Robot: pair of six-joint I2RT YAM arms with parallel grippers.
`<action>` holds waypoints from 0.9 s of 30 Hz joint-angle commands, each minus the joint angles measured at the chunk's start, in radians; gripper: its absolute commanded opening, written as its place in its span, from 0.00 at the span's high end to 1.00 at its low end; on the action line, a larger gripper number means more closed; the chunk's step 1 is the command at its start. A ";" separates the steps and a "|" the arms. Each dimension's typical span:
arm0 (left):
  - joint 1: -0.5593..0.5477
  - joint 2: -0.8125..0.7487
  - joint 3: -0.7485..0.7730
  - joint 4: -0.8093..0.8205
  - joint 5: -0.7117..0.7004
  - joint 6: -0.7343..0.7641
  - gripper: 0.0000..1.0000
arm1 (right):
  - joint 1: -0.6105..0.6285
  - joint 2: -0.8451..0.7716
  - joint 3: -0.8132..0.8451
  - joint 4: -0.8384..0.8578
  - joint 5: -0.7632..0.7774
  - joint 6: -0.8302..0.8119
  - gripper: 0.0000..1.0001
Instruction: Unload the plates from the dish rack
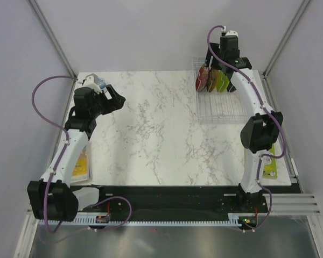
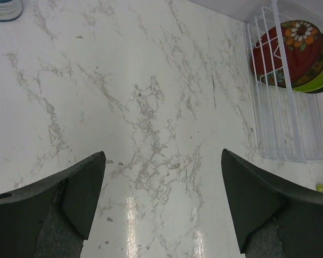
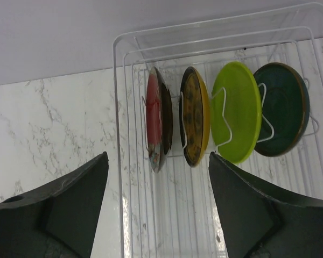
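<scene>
Thin white wire rack [image 3: 118,107]: rectangular, parallel slot bars, set at the far right of a glossy, grey-veined marble table [image 1: 151,129].

Four round plates on edge in neighbouring slots at the rack's far end, side by side and slightly tilted:
- red plate [image 3: 153,126], glossy, floral face shown in the left wrist view;
- amber plate [image 3: 196,121], mottled brown glaze;
- green plate [image 3: 238,110], plain, smooth lime;
- teal plate [image 3: 282,107], dark, faint concentric rings, brownish rim.

All four in the rack, none lifted.

Right gripper [image 3: 159,158] above the plates, fingers spread wide, holding nothing. Red and amber plates framed between the fingers in the wrist view; green and teal plates past the picture-right finger. No contact seen.

Left gripper [image 2: 162,153] well apart, over the table's far left, spread wide and empty. Dark, matte, wedge-shaped fingers. Small round container [image 2: 4,8] near it.
</scene>
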 commanded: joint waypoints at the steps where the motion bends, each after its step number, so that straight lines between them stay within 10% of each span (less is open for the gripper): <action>1: 0.005 0.088 -0.004 0.111 0.098 -0.033 0.08 | 0.007 0.181 0.169 0.005 0.040 -0.049 0.19; 15: -0.030 0.213 -0.001 0.208 0.058 -0.010 0.12 | 0.020 0.414 0.268 0.117 0.118 -0.141 0.36; 19: -0.042 0.215 -0.010 0.208 0.051 -0.007 0.12 | 0.027 0.436 0.282 0.131 0.130 -0.174 0.85; 27: -0.061 0.189 -0.026 0.197 0.003 0.006 0.13 | 0.133 0.379 0.254 0.196 0.380 -0.342 1.00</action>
